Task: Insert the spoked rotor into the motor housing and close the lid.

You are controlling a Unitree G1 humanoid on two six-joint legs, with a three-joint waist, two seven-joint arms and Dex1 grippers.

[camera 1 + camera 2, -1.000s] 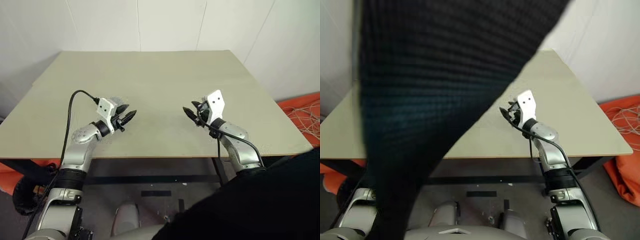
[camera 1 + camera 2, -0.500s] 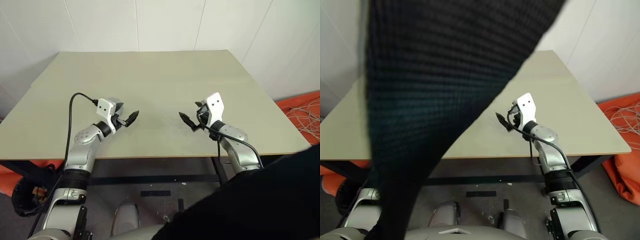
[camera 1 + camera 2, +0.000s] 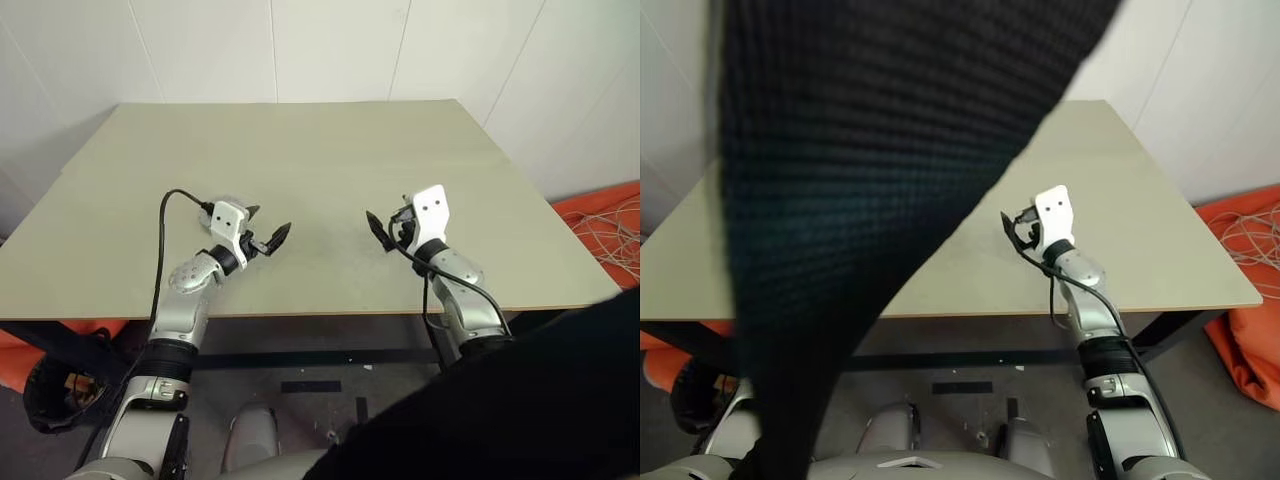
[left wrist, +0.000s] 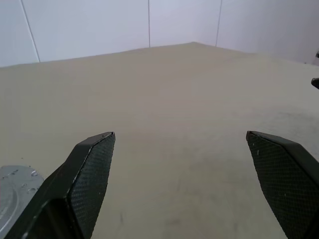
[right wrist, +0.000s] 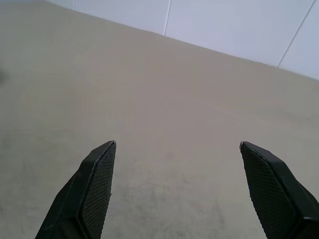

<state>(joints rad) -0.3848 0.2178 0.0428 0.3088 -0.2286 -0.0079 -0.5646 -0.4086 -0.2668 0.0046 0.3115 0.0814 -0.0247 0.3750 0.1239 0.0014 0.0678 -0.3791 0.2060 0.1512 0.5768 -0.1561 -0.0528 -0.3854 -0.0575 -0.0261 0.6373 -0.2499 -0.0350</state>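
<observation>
The spoked rotor and the lid are out of view; a round grey metal part, likely the motor housing, is partly in view beside my left gripper. My left gripper (image 3: 268, 222) hovers low over the near left part of the beige table (image 3: 300, 140), pointing toward the middle. Its fingers (image 4: 92, 169) stand wide apart with nothing between them. My right gripper (image 3: 385, 218) mirrors it over the near right part, pointing inward. It is open too, and its fingers (image 5: 97, 184) frame only bare tabletop. The two grippers face each other across a gap.
A black knitted fabric (image 3: 870, 200) hangs close to the head camera, hiding the left and middle of the right eye view and the lower right corner (image 3: 540, 400) of the left eye view. Orange material with thin cables (image 3: 610, 215) lies beyond the table's right edge.
Both grippers have opened from nearly closed fingers to a wide spread. Both arms have stayed about where they were.
</observation>
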